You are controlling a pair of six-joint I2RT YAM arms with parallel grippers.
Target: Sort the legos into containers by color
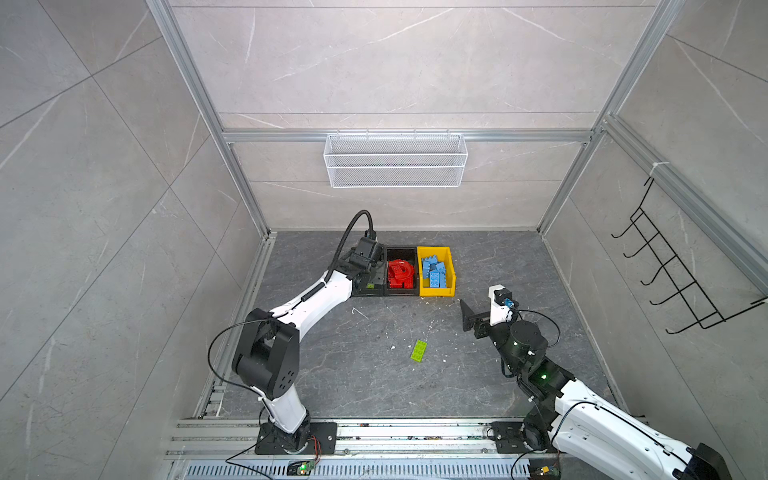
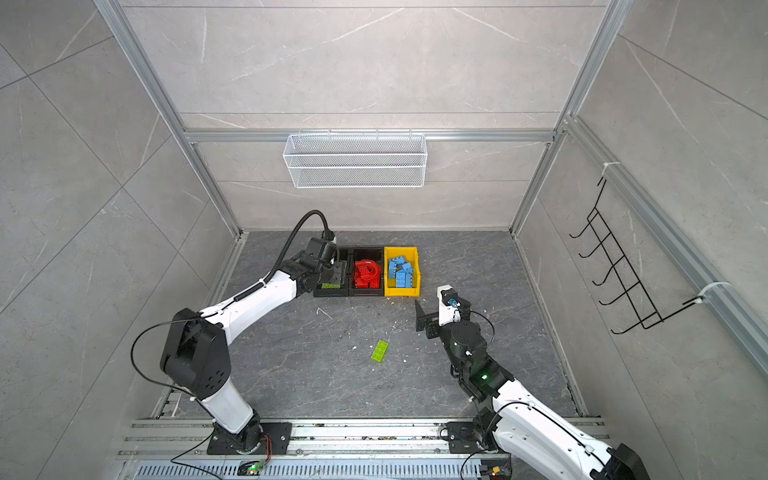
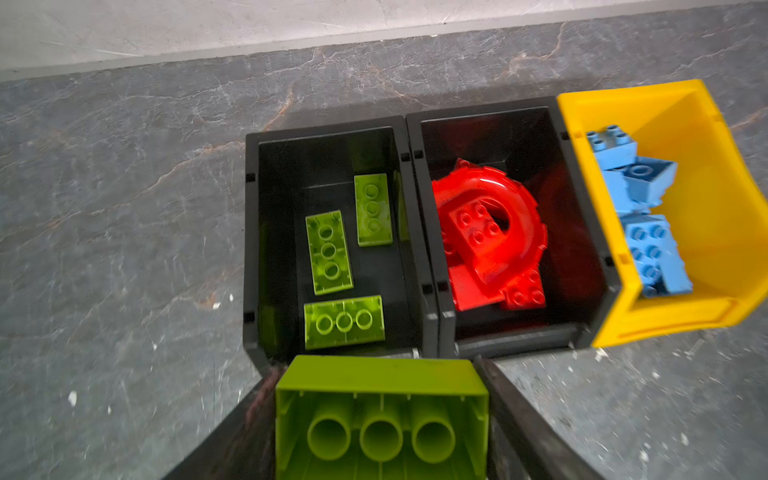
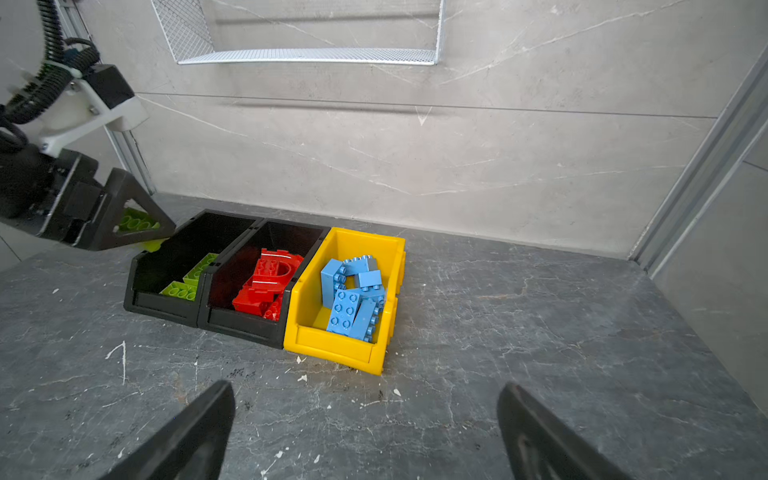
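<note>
Lime green brick (image 3: 380, 415), hollow three-tube underside showing, long axis across the jaws, is clamped in the left gripper (image 3: 376, 370) above the left black bin (image 3: 250, 249). Another green brick (image 1: 419, 350) lies on the tabletop (image 1: 353, 374), pointing near-to-far, clear space around it. Right gripper (image 4: 365, 388) gapes empty.

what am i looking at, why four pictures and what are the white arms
Two white robot arms with two-fingered grippers sort toy bricks by color. Two pictures come from two overhead cameras; the other two from a camera on each wrist. On the dark table stand three bins: the left black bin holds green bricks, the middle black bin red bricks, the yellow bin blue bricks. A loose green brick lies on the table. The left gripper is shut on a lime brick close to the left black bin; the right gripper is open and empty.
</note>
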